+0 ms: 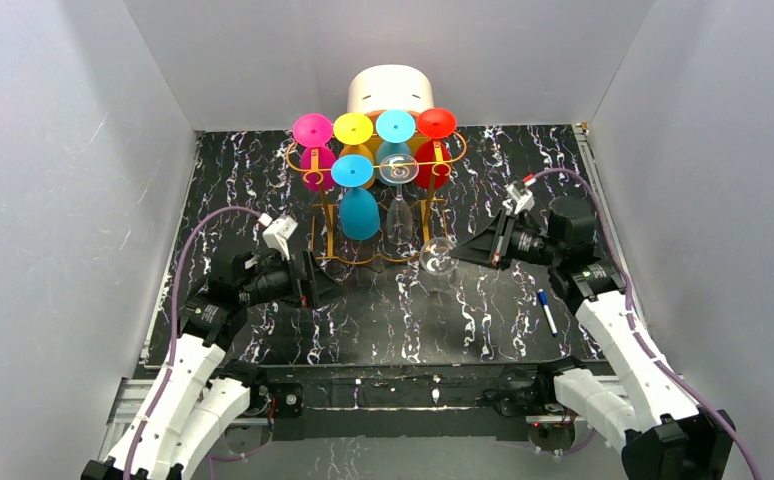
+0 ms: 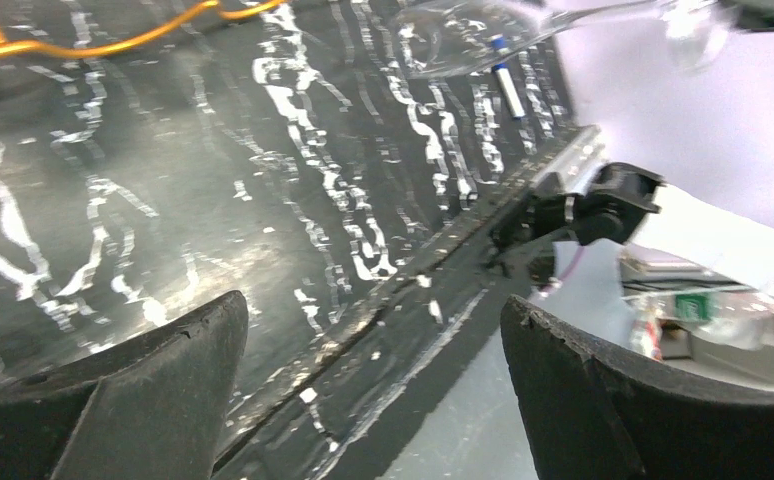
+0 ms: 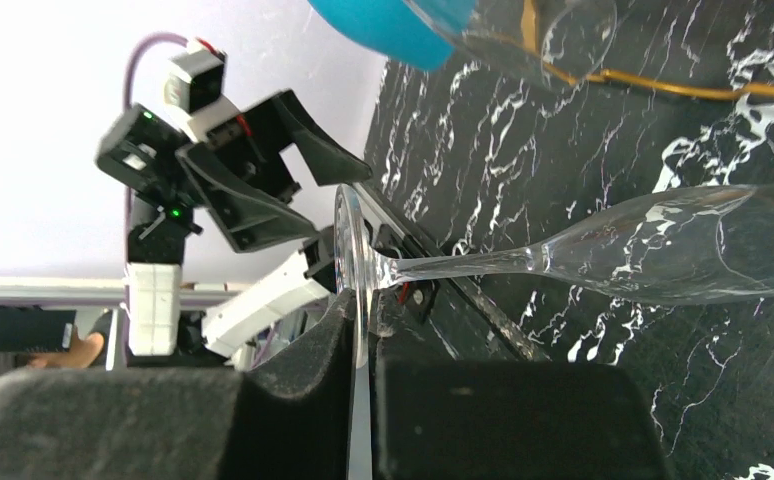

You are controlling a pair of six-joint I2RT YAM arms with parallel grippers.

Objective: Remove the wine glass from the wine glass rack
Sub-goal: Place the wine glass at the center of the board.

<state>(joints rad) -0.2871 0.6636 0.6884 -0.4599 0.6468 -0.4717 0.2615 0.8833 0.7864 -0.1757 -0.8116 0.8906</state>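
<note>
Now the wine glass [image 3: 663,245], pinched by its foot in the right tool [image 3: 363,352], is best drawn slowly away from the wine glass rack [image 1: 328,228]; the left tool [image 2: 371,305] is spread.

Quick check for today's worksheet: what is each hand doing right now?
Left hand: open, holding nothing.
Right hand: closed on the clear wine glass, gripping its foot.

The bench [image 1: 263,180] is showing black with white marbled veining. The wine glass rack [image 1: 329,225] is reading orange-gold. Its glasses are presenting as a pink glass [image 1: 313,130], yellow glass [image 1: 353,128], light-blue glass [image 1: 395,125], red glass [image 1: 436,123] and blue glass [image 1: 360,212]. The wine glass [image 3: 663,245] is appearing clear. The left pincer [image 2: 371,305] and right pincer [image 3: 363,345] are both showing black.
</note>
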